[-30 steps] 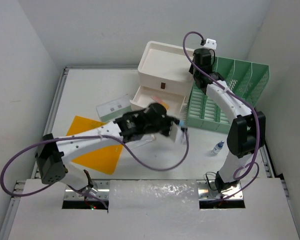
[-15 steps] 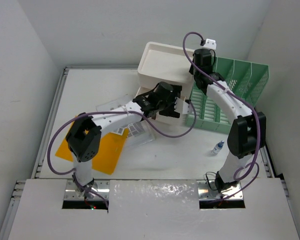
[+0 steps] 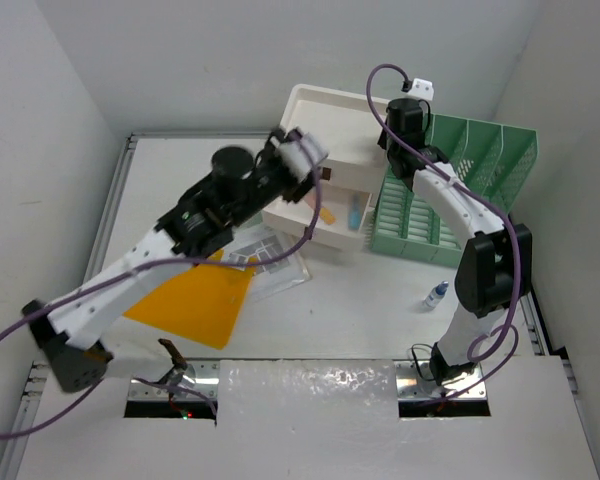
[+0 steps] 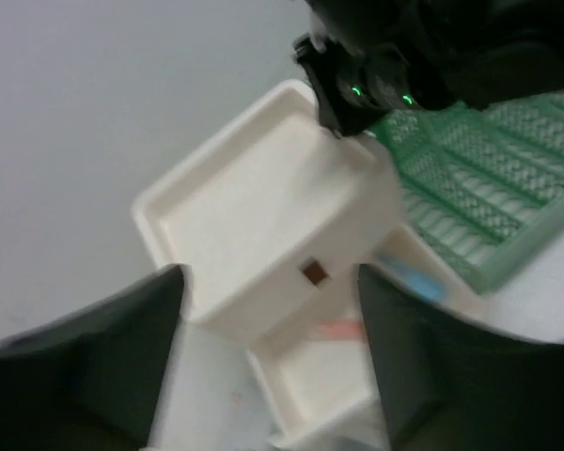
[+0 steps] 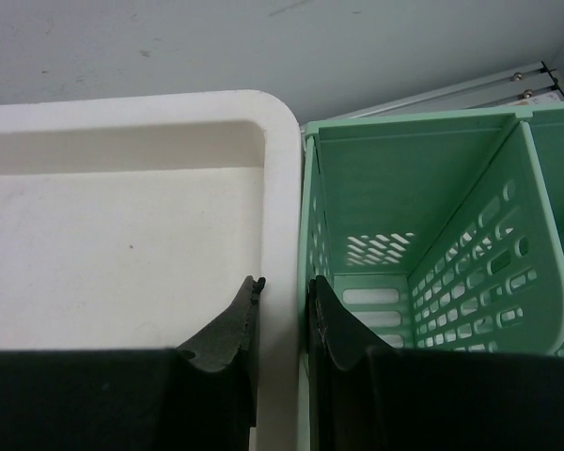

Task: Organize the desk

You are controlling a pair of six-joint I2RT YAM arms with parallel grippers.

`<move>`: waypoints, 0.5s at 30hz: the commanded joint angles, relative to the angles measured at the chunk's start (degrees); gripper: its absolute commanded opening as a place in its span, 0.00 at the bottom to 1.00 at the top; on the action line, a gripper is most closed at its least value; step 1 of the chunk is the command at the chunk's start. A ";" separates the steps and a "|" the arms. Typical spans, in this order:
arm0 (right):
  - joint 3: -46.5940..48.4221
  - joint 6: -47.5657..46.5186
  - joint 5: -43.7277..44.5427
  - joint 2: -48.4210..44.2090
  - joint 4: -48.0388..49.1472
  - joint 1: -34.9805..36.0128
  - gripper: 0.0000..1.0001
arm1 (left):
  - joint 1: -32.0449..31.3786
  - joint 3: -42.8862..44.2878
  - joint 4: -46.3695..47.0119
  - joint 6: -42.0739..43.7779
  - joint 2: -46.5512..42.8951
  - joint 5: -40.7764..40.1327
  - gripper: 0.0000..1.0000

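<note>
The desk (image 3: 380,300) is a white tabletop with metal rails. A white drawer box (image 3: 330,125) stands at its back, its lower drawer (image 3: 330,215) pulled open with a blue pen (image 3: 355,210) and an orange item (image 3: 327,213) inside. My left gripper (image 3: 298,160) hovers open and empty over the box's front left corner; in the left wrist view (image 4: 273,376) its fingers stand wide apart above the drawer (image 4: 329,376). My right gripper (image 3: 405,130) is closed around the box's right rim (image 5: 282,235), with its right finger inside the green rack (image 5: 404,188).
The green slotted file rack (image 3: 460,190) stands right of the box. An orange sheet (image 3: 195,295) and a printed paper in a clear sleeve (image 3: 265,255) lie mid-left. A small bottle (image 3: 437,293) stands near the right arm's base.
My left arm reached to the open drawer, then drew back up and left. The blue pen now lies in the drawer. The right arm has not moved.
</note>
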 commanded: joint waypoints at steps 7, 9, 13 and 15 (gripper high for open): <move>-2.67 2.15 -1.39 -0.35 -5.73 0.86 0.00 | 3.27 -25.19 5.26 -16.65 0.48 9.75 0.41; -2.76 2.32 -1.56 -0.18 -5.73 0.86 0.00 | 3.28 -25.28 6.31 -17.80 3.20 11.18 0.51; -4.08 2.32 -1.65 -0.61 -4.94 0.78 0.00 | 3.45 -22.74 6.67 -18.59 8.92 8.65 0.63; -4.08 2.15 -1.56 -0.70 -4.41 0.78 0.00 | 3.80 -22.38 7.37 -18.68 11.38 7.32 0.63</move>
